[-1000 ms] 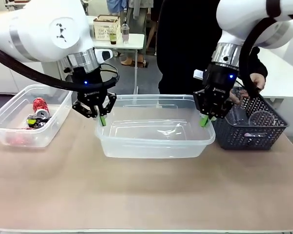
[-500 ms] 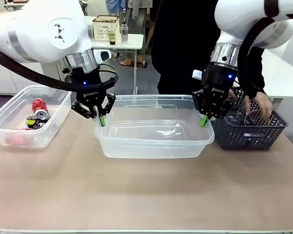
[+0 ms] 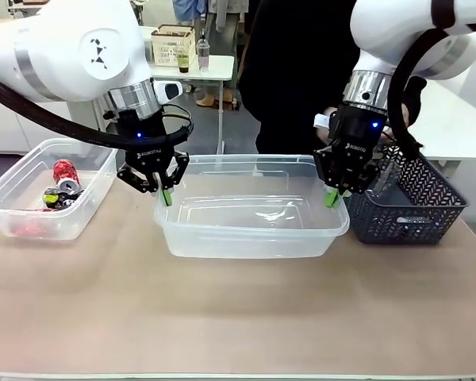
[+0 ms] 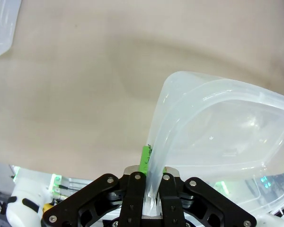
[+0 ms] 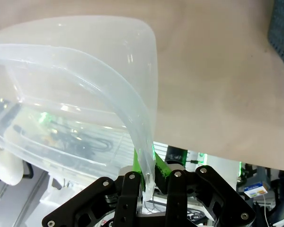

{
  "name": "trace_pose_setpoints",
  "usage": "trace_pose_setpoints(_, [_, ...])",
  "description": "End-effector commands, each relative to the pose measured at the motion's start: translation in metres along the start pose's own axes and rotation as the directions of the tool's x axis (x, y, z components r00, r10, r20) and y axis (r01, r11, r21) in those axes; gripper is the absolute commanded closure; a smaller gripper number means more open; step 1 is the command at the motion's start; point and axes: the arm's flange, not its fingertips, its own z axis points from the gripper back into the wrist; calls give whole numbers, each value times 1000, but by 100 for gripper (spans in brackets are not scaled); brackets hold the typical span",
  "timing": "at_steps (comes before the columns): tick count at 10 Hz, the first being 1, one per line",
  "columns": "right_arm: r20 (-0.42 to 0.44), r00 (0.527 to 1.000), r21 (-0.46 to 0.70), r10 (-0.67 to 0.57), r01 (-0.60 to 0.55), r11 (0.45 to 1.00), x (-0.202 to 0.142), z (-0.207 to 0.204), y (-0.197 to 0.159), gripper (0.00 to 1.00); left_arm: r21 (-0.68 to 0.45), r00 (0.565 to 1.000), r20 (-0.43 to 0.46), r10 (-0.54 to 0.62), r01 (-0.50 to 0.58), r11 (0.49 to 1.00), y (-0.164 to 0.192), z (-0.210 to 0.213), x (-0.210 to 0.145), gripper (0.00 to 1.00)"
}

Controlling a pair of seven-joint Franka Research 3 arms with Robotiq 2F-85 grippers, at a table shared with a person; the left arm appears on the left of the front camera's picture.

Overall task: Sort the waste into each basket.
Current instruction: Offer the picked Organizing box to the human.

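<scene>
Two clear tubs are seen over the tan table (image 3: 222,317). The middle tub (image 3: 246,234) is gripped at both short ends: its left rim is clamped between the green pads of the left gripper (image 3: 164,192), and its right rim is pinched by the right gripper (image 3: 332,195). In both wrist views the rolled rim is shown squeezed between the closed fingers, and the thin wall is bent slightly at the grip. Whether the base of this tub touches the table cannot be told. The left tub (image 3: 0,218) is set at the table's left edge, well apart from the left gripper, and crushed cans (image 3: 62,184), red and black, are held in it. A dark lattice basket (image 3: 416,214) is placed just beside the right end of the middle tub, behind the right gripper; its contents cannot be made out. A person (image 3: 301,71) in dark clothing is seen at the far side, partly hidden by the right arm.
</scene>
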Motion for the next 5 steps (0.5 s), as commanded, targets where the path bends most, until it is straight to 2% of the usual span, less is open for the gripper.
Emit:
trace_pose_setpoints(1, [6, 1000, 1, 0, 0, 1000, -7, -2, 1, 100, -13, 1000, 10, 16, -16, 1000, 3, 3, 0, 100])
trace_pose_setpoints(5, [6, 1000, 1, 0, 0, 1000, -7, -2, 1, 100, -13, 1000, 10, 16, -16, 1000, 3, 3, 0, 100])
